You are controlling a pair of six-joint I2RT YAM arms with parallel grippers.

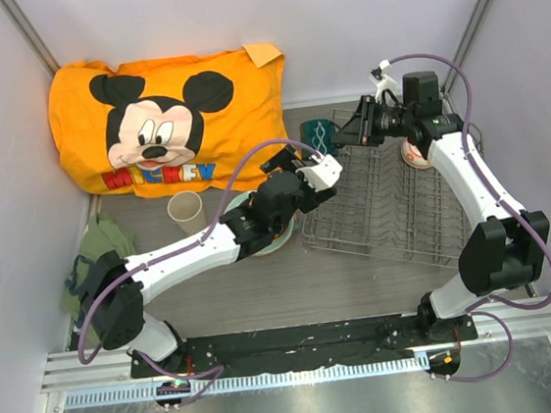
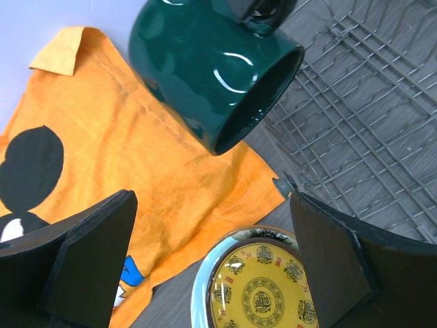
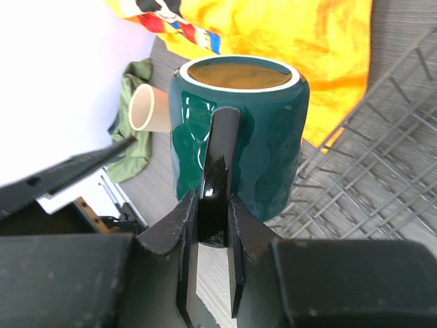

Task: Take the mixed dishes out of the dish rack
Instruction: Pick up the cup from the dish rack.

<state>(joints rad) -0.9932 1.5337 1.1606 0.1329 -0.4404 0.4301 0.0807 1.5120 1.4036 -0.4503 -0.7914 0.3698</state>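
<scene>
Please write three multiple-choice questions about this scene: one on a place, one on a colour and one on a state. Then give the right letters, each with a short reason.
1. Where is the beige cup?
A) on the table, left of the dish rack
B) inside the rack
C) in the left tool

2. What colour is the mug held by the right tool?
A) white
B) red
C) dark teal

3. What is the state of the left tool?
A) shut on a bowl
B) open, holding nothing
C) shut on the cup

Answers:
1 A: the top view shows it upright on the table, near the orange cloth.
2 C: the right wrist view shows its glossy teal body, with the handle between the fingers.
3 B: its fingers stand wide apart above the pale-green plate.
</scene>
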